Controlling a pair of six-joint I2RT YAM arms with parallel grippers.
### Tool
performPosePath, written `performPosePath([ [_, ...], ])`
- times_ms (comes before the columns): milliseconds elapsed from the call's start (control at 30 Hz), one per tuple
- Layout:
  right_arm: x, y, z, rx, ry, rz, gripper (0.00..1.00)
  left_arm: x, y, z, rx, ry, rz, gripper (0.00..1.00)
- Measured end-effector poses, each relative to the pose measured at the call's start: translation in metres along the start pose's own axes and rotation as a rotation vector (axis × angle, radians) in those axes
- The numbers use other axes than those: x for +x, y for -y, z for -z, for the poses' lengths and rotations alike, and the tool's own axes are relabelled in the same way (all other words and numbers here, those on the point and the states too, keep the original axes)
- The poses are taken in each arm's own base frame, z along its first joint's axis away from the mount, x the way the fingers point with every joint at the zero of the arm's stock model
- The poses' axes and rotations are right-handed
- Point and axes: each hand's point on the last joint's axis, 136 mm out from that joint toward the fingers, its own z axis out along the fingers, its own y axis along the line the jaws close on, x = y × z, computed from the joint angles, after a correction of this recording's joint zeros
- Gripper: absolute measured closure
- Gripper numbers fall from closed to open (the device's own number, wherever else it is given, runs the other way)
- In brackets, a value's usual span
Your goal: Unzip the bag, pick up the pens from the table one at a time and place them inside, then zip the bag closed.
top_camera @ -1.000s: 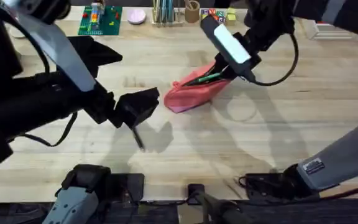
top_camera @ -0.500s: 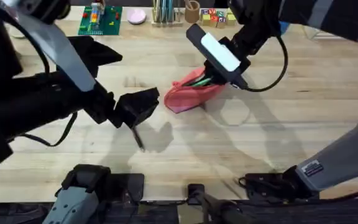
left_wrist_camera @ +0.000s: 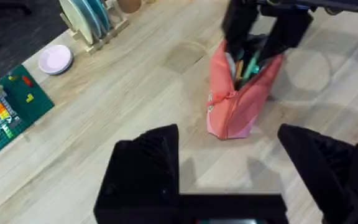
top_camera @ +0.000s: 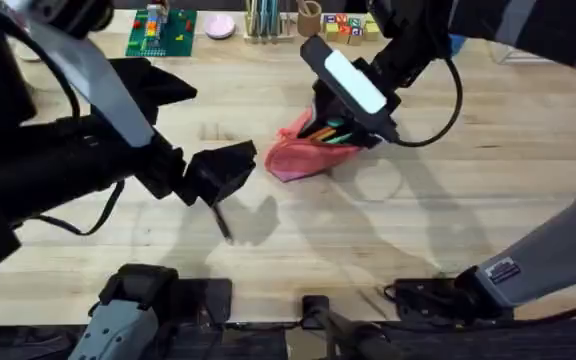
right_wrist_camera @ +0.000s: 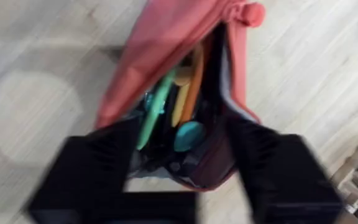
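Observation:
The salmon-pink bag point(top_camera: 293, 158) lies unzipped on the table point(top_camera: 448, 200), its mouth facing my right gripper point(top_camera: 330, 128). That gripper hangs over the mouth, open, a finger on each side of the opening point(right_wrist_camera: 182, 134). The light green pen point(right_wrist_camera: 157, 109) sits inside the bag point(right_wrist_camera: 166, 43) with yellow and orange pens, its end sticking out point(left_wrist_camera: 250, 65). My left gripper point(top_camera: 230, 165) hovers open and holds nothing, a little left of the bag point(left_wrist_camera: 235, 106). A slim dark shape point(top_camera: 224, 224) lies on the table under it; whether it is the black pen or a shadow I cannot tell.
Along the far edge stand a green brick plate point(top_camera: 161, 30), a pink disc point(top_camera: 219, 27), a wooden rack of teal sticks point(top_camera: 263, 18), a cup point(top_camera: 310, 18) and coloured blocks point(top_camera: 346, 25). Bare wood stretches right of and in front of the bag.
My right gripper moved left and settled over the bag's mouth. The green pen that lay across the bag's top now sits in the opening. The left arm stayed still.

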Motion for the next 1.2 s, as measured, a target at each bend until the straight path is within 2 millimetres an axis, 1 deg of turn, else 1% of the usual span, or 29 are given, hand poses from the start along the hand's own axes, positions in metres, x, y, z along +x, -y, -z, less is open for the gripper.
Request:
performPosePath([
  [33,0.001,0.002,0.0,0.009,-0.002,0.005,0.061,0.0,0.0,0.0,0.0,0.0,0.0,0.008],
  [67,0.001,0.004,0.0,0.018,-0.004,0.01,0.023,0.0,0.0,0.0,0.0,0.0,0.0,0.007],
  [100,0.001,0.006,0.0,0.023,-0.004,0.013,0.012,0.0,0.0,0.0,0.0,0.0,0.0,0.008],
  [233,0.001,0.009,0.0,0.037,0.0,0.019,0.007,0.0,0.0,0.0,0.0,0.0,0.0,0.007],
  [600,0.0,0.01,0.001,0.046,0.012,0.015,0.006,0.0,0.0,0.0,0.0,0.0,0.0,0.008],
  [800,0.003,0.008,0.004,0.052,0.028,-0.045,0.005,0.0,0.0,0.0,0.0,0.0,0.0,0.008],
  [833,-0.003,0.009,0.029,0.1,0.015,-0.091,0.005,0.0,0.0,0.0,0.0,0.0,0.0,0.008],
  [1033,-0.02,0.013,0.072,0.2,-0.02,-0.14,0.005,0.0,0.0,0.0,0.0,0.0,0.0,0.009],
  [1100,-0.024,0.011,0.082,0.219,-0.022,-0.195,0.005,0.0,0.0,0.0,0.0,0.0,0.0,0.008],
  [1200,-0.025,0.008,0.095,0.248,-0.024,-0.299,0.005,0.0,0.0,0.0,0.0,0.0,0.0,0.008],
])
